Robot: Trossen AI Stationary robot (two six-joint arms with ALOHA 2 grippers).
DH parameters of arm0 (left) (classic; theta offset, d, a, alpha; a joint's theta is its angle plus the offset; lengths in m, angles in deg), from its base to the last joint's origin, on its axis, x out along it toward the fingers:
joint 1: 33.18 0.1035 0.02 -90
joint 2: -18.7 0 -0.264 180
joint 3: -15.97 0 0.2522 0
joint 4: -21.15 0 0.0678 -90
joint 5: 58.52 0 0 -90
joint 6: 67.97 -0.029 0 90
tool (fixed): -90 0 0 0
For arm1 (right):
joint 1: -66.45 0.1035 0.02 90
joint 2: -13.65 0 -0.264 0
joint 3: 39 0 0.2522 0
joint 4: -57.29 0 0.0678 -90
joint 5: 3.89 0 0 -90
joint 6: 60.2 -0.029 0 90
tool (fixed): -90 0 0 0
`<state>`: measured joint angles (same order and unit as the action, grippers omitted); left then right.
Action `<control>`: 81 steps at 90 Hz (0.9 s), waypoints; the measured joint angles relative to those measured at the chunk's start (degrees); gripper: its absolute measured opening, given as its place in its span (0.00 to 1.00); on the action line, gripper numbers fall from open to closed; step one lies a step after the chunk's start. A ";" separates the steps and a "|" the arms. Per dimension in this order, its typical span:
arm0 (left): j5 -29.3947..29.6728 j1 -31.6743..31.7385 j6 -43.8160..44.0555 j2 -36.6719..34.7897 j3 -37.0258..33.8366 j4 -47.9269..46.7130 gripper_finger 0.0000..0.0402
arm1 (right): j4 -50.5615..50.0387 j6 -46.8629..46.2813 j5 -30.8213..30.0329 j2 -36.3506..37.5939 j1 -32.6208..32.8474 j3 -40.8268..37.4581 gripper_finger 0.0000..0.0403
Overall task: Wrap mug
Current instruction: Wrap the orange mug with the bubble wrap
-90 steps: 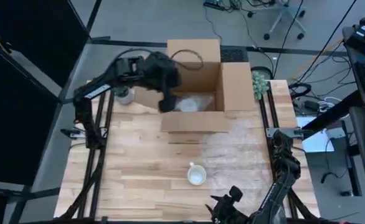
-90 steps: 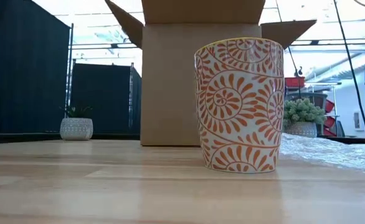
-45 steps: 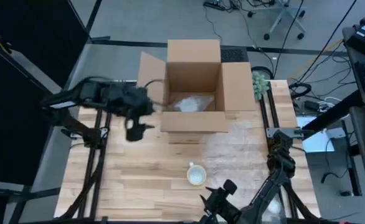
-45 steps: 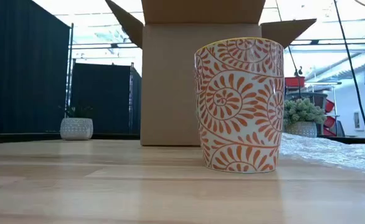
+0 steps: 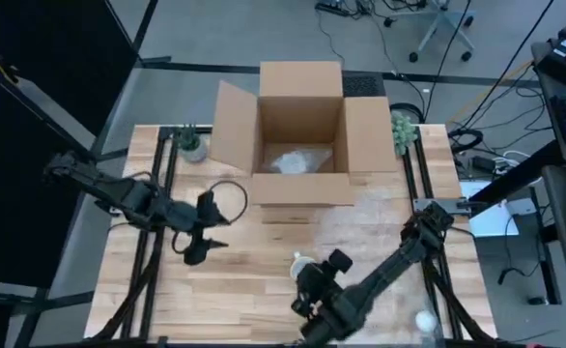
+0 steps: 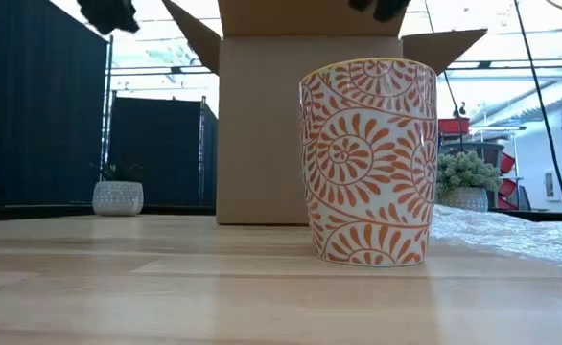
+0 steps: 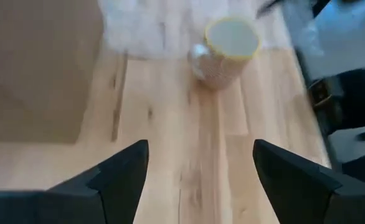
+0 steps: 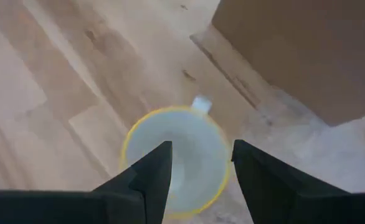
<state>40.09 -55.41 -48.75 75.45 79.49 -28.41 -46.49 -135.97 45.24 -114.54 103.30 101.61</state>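
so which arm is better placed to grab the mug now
Right, probably. The right gripper hangs directly over the mug, jaws open astride its rim. The left gripper is also open but sits well off to the mug's side, only facing it across bare table.

table (image 5: 215, 280) (pale wood) | mug (image 6: 368, 161) | cardboard box (image 5: 300, 135) | bubble wrap (image 5: 370, 224) | two small planters (image 5: 192, 145)

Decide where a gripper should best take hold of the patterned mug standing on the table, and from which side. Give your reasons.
Grip the rim from above, one finger inside. The mug stands upright with its mouth open, and the right gripper hangs open right over it. Its small handle points toward the cardboard box, so avoid that side.
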 joint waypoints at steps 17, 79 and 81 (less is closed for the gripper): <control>0.31 -0.42 0.01 2.88 -4.98 6.33 0.68 | -0.04 1.83 2.66 5.08 -2.85 0.02 0.41; -1.03 -0.44 -1.67 16.26 -9.82 22.23 0.68 | 0.26 -9.99 12.84 6.32 -3.11 -16.59 0.62; -1.04 -0.44 -1.75 16.65 -9.82 22.66 0.68 | 0.61 -10.45 12.78 6.76 -2.97 -17.37 0.62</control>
<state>39.05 -55.85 -50.50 92.10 69.68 -5.75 -45.87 -146.42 58.02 -107.78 100.34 84.24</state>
